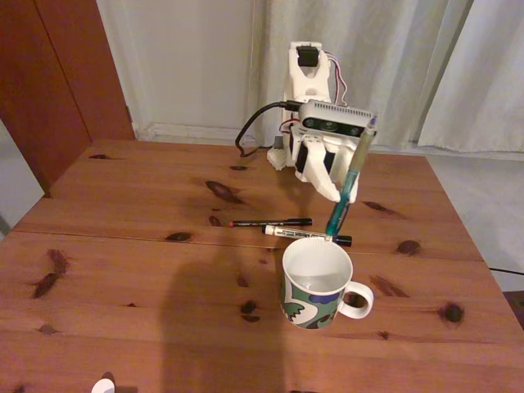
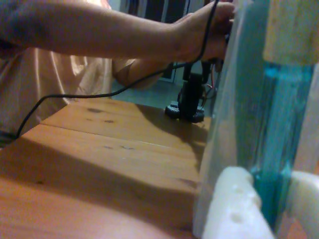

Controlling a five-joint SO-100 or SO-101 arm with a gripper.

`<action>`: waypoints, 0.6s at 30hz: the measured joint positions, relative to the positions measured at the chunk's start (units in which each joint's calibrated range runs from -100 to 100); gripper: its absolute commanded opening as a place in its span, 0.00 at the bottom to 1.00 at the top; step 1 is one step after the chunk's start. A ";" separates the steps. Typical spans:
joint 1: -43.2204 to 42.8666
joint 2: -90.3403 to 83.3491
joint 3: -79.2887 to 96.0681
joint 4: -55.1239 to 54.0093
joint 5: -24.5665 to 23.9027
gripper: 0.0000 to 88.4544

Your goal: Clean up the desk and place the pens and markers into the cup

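My claw (image 1: 348, 192) is clamped on the teal marker (image 1: 342, 205), which stands nearly upright, its long axis tilted slightly, lower end pointing down at the far rim of the cup (image 1: 315, 282). My arm reaches forward from its base, gripper about level. The marker's barrel is see-through teal (image 2: 279, 144). Two pens (image 1: 278, 225) lie crosswise on the worktop (image 1: 123, 246).

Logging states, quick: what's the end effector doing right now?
End effector: shut on the teal marker, held nearly upright, tip at the cup rim.
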 measured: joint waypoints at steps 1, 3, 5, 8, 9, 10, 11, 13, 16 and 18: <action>0.15 0.00 0.00 0.00 -0.10 0.01; 0.22 0.00 0.00 0.00 -0.54 0.01; 0.07 0.25 0.68 0.00 -1.07 0.01; -0.15 1.19 3.14 0.00 -1.27 0.01; -0.15 1.27 3.99 0.00 -1.27 0.01; -0.15 1.27 4.59 0.00 -1.27 0.01; -0.07 1.19 5.10 0.00 -1.27 0.01; -0.07 1.19 6.20 0.00 -1.27 0.01; -0.15 1.19 7.47 0.00 -1.22 0.01; -0.15 1.19 8.41 0.00 -1.27 0.01</action>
